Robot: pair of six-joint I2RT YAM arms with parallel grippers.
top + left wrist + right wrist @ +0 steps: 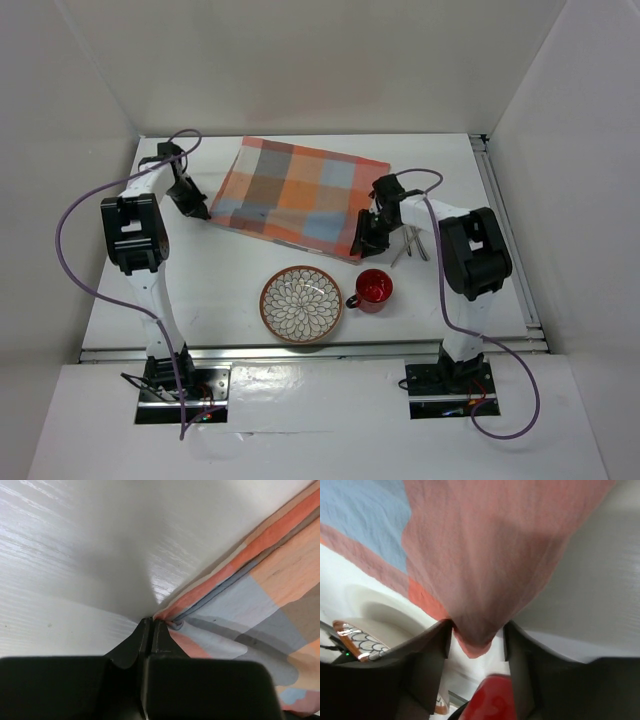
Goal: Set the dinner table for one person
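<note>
A white desk (pixel 215 280) is seen from above. On its left, one corner of an orange-and-blue checked placemat (pixel 300 195) is pinched by the left gripper (pixel 151 625). A patterned bowl (pixel 302 304) and a red mug (pixel 375 288) are set nearer the arm bases. The placemat's right corner is between the right gripper's closing fingers, and cutlery (pixel 412 245) is laid just beside it.

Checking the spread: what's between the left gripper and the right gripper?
The checked placemat, with the left gripper pinching one corner and the right gripper closing on another; the top view shows it.
</note>
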